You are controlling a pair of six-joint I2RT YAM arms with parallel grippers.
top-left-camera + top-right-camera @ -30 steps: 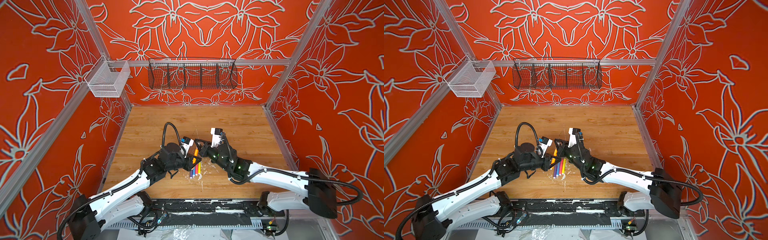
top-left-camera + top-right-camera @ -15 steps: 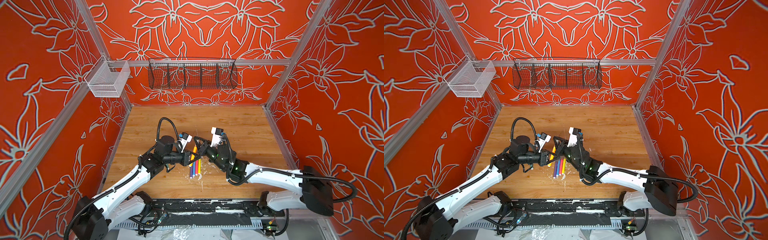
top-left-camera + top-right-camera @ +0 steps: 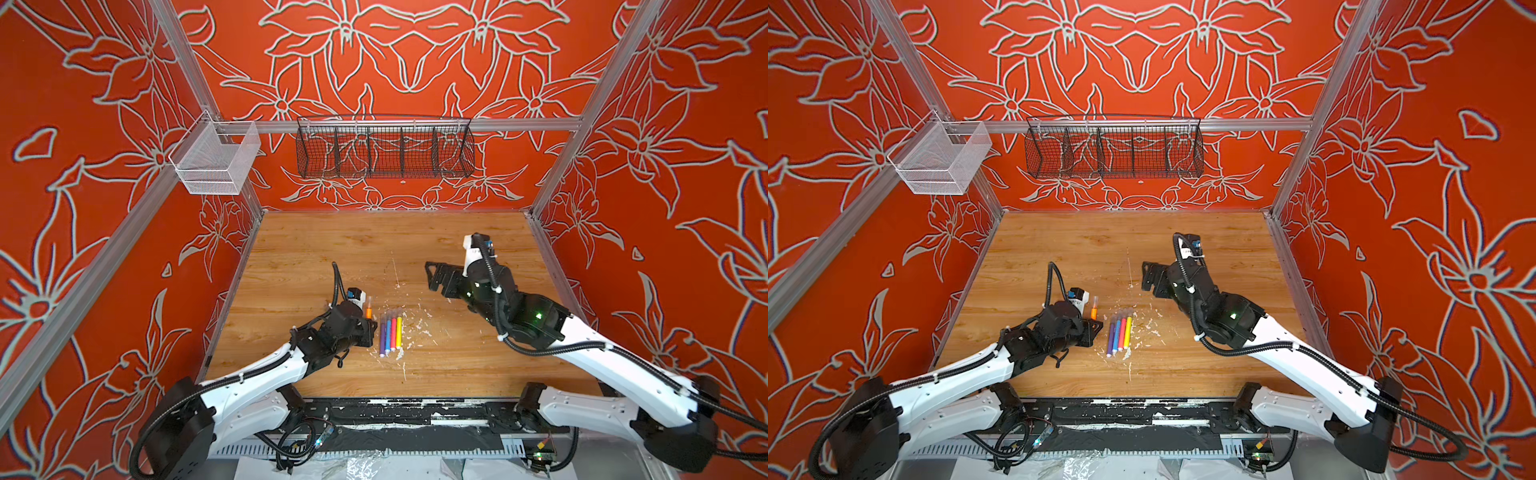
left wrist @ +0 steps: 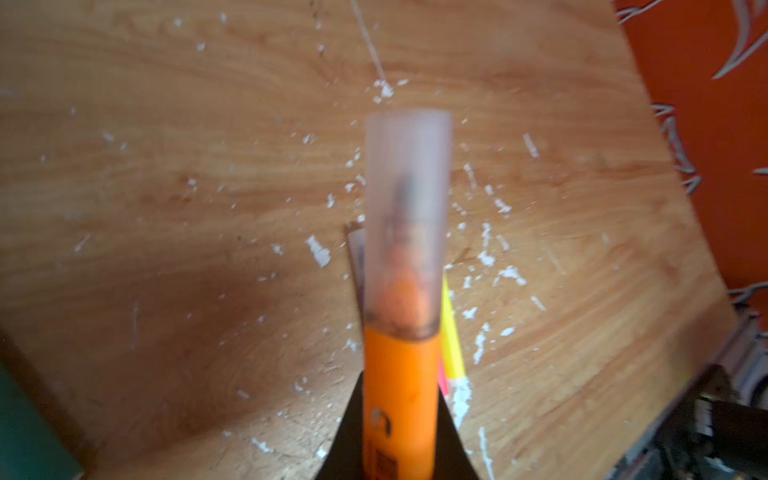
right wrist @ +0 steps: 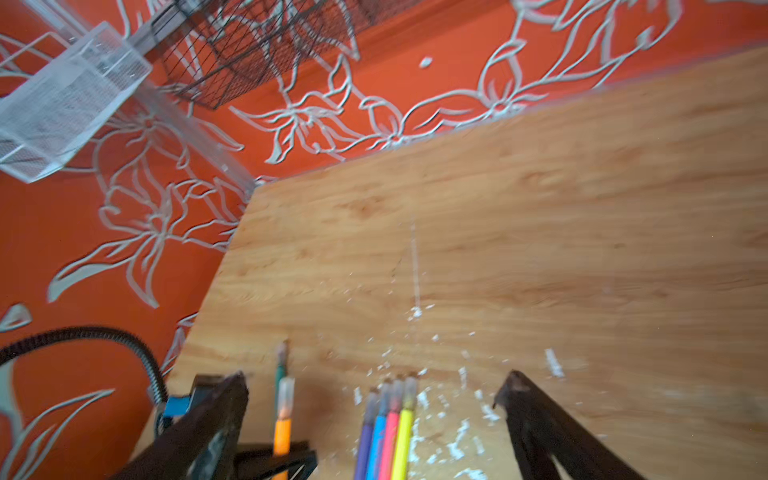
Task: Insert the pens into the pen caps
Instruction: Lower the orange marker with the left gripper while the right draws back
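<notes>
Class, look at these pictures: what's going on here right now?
The left gripper grips an orange pen with a clear cap on its tip, above the table. The right gripper hangs open and empty, apart from it. On the table four more pens lie side by side, looking capped.

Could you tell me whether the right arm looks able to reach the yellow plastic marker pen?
Probably yes: the right arm's jaws stand open and empty, and the yellow plastic marker pen lies on the row's side nearest them, with only wooden table between.
</notes>
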